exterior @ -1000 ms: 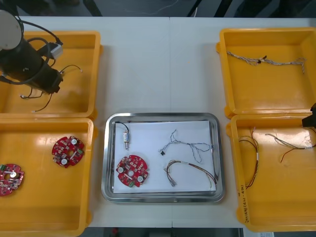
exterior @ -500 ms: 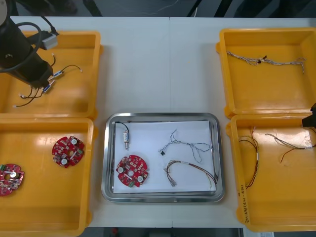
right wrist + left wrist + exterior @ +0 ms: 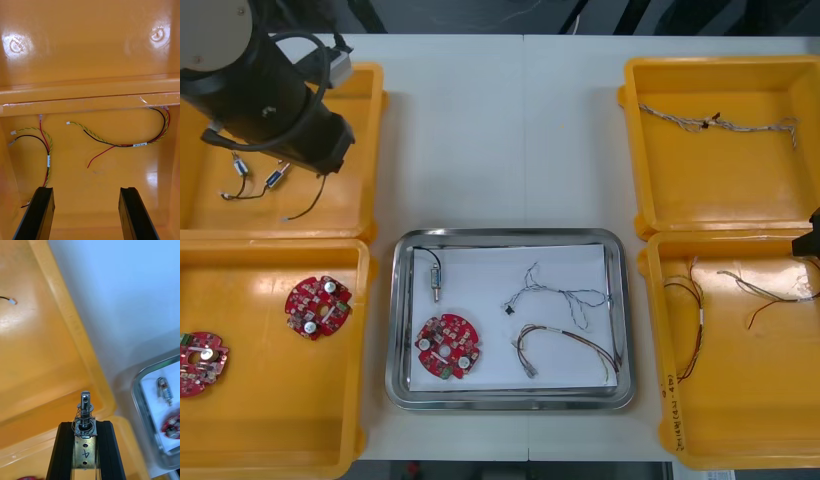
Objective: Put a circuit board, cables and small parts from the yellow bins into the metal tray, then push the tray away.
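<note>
A small metal part [image 3: 85, 416], ringed by a spring, was clamped in the left pincer [image 3: 85, 425], its tip poking past the black fingers [image 3: 65, 450], which were closed to the part's width. The pincer hung over the far left bin [image 3: 71, 326], on the side toward the tray [image 3: 140, 405]. From the front the left arm [image 3: 270, 90] lay across that bin [image 3: 350, 190], covering the pincer; two more small metal parts [image 3: 275, 178] with black leads lay on the bin floor beside it.

The tray [image 3: 620, 320], white inside, sat on the worktop [image 3: 500, 130] between the bins. It held another small part [image 3: 435, 283], a board [image 3: 448, 347], a blue and white cable [image 3: 560, 297] and a red and yellow cable [image 3: 565, 350]. Two boards [image 3: 318, 306] lay in the near left bin [image 3: 270, 420].

The right pincer [image 3: 85, 189] was wide open and empty above the near right bin [image 3: 740, 420], over red and yellow cables [image 3: 123, 140]. A twisted cable [image 3: 715, 123] lay in the far right bin [image 3: 730, 190].
</note>
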